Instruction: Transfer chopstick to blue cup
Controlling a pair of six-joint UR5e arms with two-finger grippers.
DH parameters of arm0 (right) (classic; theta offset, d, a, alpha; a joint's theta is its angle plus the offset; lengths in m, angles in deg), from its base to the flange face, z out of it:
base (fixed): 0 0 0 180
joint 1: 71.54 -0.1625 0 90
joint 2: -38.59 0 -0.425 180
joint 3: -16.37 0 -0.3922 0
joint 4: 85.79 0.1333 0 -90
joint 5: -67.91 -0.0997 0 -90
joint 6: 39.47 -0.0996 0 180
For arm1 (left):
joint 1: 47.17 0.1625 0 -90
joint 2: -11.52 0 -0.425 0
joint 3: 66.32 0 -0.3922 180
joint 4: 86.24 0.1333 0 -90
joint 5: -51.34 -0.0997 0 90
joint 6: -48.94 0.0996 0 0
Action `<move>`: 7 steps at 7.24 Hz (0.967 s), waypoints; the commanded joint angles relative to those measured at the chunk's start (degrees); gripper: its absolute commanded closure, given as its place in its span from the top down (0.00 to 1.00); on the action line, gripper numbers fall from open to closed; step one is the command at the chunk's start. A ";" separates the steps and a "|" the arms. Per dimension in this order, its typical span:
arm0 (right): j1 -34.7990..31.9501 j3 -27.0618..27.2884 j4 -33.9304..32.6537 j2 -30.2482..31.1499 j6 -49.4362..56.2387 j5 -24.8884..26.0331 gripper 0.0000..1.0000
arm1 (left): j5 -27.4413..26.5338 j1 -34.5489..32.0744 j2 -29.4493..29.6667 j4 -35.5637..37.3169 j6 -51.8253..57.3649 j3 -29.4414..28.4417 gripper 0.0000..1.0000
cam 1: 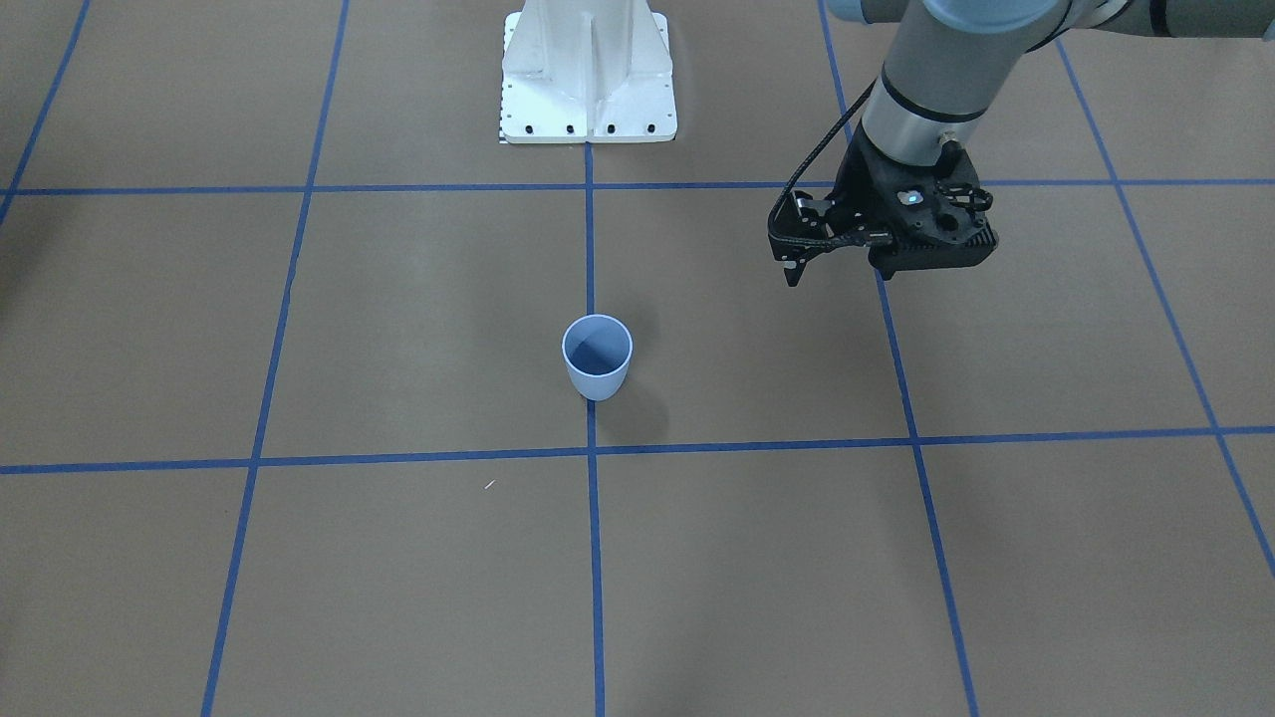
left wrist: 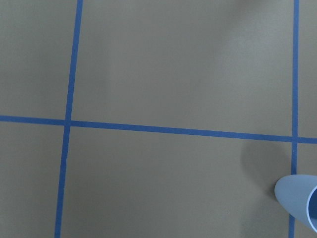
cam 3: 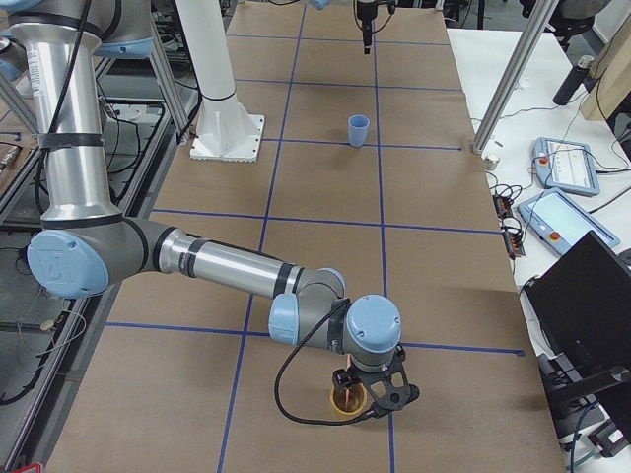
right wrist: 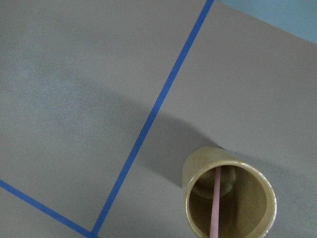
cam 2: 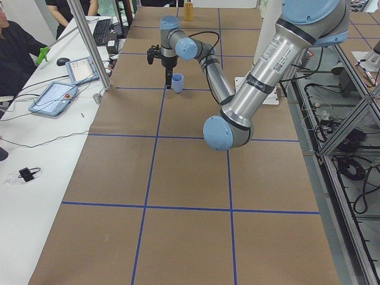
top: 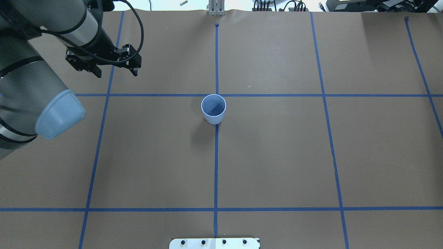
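Observation:
The blue cup stands upright and empty at the table's middle on a blue tape line; it also shows in the overhead view and at the left wrist view's lower right corner. My left gripper is open and empty, hanging above the table well to the cup's left and farther out. The pale pink chopstick stands in a tan cup at the table's right end. My right gripper hangs just over that tan cup; it is open.
The white robot base plate sits at the table's near edge in front of the blue cup. An operators' bench with tablets and a metal post runs along the far side. Blue tape lines grid the brown table.

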 commanded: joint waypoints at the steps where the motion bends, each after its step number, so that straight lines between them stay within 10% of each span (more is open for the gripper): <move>1: 0.24 0.49 0.25 0.33 -4.47 -2.63 1.00 | 0.04 -1.03 -1.24 1.92 3.14 1.62 0.99; 7: 1.29 1.02 0.60 3.84 -4.14 -9.50 1.00 | 0.04 -2.60 -1.86 2.71 3.67 2.50 0.99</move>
